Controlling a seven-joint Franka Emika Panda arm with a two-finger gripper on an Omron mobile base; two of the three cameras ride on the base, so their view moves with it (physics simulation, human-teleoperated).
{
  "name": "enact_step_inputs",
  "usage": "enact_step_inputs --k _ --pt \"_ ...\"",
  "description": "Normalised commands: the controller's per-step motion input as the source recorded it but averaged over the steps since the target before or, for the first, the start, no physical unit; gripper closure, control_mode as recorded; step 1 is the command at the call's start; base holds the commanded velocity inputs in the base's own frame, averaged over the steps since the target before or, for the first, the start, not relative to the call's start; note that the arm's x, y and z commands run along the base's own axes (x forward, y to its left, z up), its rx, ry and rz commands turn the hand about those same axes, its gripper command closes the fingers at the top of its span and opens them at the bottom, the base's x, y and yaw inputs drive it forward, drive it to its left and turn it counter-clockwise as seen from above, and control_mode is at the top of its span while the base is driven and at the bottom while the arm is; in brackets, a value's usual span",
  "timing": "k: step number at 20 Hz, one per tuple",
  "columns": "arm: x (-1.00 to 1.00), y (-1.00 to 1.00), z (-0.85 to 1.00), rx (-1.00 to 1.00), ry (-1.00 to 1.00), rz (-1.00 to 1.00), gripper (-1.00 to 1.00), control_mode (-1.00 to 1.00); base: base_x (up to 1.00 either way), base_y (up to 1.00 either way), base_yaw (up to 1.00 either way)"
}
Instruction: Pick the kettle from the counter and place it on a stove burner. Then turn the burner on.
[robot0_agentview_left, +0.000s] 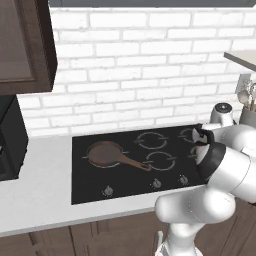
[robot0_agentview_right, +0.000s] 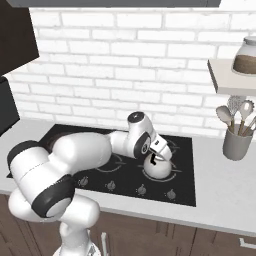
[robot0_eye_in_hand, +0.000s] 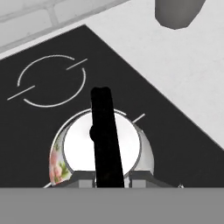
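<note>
Kettle (robot0_agentview_right: 158, 168) sits on front-right stove burner (robot0_eye_in_hand: 136, 119) of cooktop (robot0_agentview_right: 125, 175). Gripper (robot0_agentview_right: 159, 151) at black handle; clamped or released: cannot tell. Risk: retracting while clamped drags or tips kettle off ring. Knob (robot0_agentview_right: 142, 189) untouched.

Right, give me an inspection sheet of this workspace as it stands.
Surface: pale counter with a black glass cooktop.
Job's things: kettle sits on the cooktop, over a front stove burner.
Clutter: frying pan on another burner; utensil pot on the counter.
Grippers: gripper at the kettle's handle; grip cannot be told.
Cables: nothing seen.
Surroundings: white brick wall, shelf with a jar, burner knobs.
</note>
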Motion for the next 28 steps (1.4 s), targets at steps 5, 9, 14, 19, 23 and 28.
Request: enact_step_inputs --k 5,9,14,19,23,28 --pt "0.03 0.02 0.08 0.0 0.0 -0.04 -1.0 -1.0 0.0 0.0 0.0" --pt "0.02 0.03 0.51 0.0 -0.03 -0.05 -1.0 -1.0 0.0 0.0 0.0" --pt "-0.46 -0.15 0.29 0.0 -0.06 0.01 -1.0 -1.0 0.0 0.0 0.0" --pt "-0.97 -0.63 -0.09 0.01 0.0 0.21 -1.0 -1.0 0.0 0.0 0.0" --pt "-0.81 -0.59 -0.11 0.02 0.1 0.3 -1.0 -1.0 0.0 0.0 0.0" --pt "-0.27 -0.3 -0.46 0.0 0.18 0.2 -1.0 -1.0 0.0 0.0 0.0"
